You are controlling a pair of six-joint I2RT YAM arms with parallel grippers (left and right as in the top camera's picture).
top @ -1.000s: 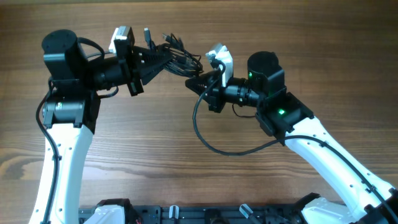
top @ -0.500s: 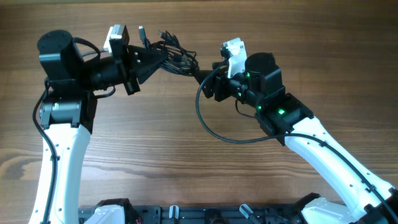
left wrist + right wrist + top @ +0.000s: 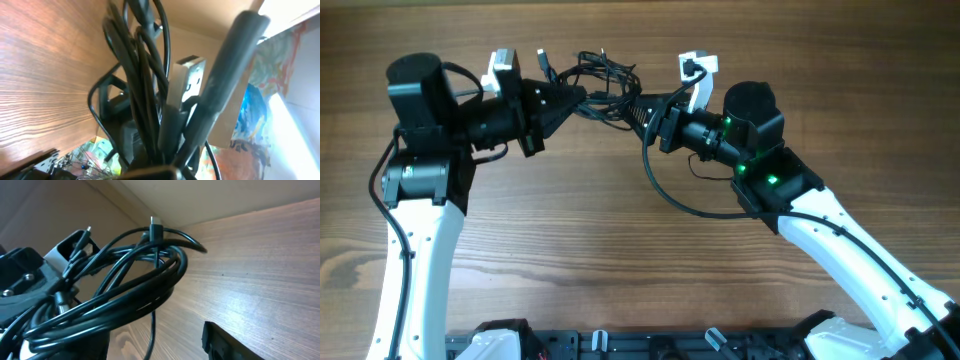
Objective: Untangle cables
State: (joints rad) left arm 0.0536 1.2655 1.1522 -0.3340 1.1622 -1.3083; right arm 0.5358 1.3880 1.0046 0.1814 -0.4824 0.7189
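Both arms are working at the far side of the table (image 3: 570, 230). The cables (image 3: 605, 82) are hanging between them in one dark knot, apparently lifted clear of the wood.

Left jaws: closed on the cables. In the left wrist view, strands (image 3: 140, 90) are rising straight out of the grip, with a flat silvery plug (image 3: 186, 80) standing among them.

Right jaws: we are reading these as opening at the opposite side of the knot, since overhead the strands are running into their tip. The contact itself is falling outside the right wrist view, so this is a judgement.

In that view several strands (image 3: 130, 287) are sweeping across in parallel loops, and one plug end (image 3: 155, 227) is poking up at the top.

Handling, as we are judging it:
- The cables are looking light and limp, with some springiness (the loops are holding round curves rather than collapsing).
- The jackets are appearing smooth, so a single strand may be sliding through a loose pinch.
- The plugs are rigid and bulkier than the wire. They are likely to catch in loops when pulled through.

Where to take hold: we are favouring a single strand just behind its plug, where the stiff body is stopping slip. Pulling on the whole bundle risks tightening the knot.
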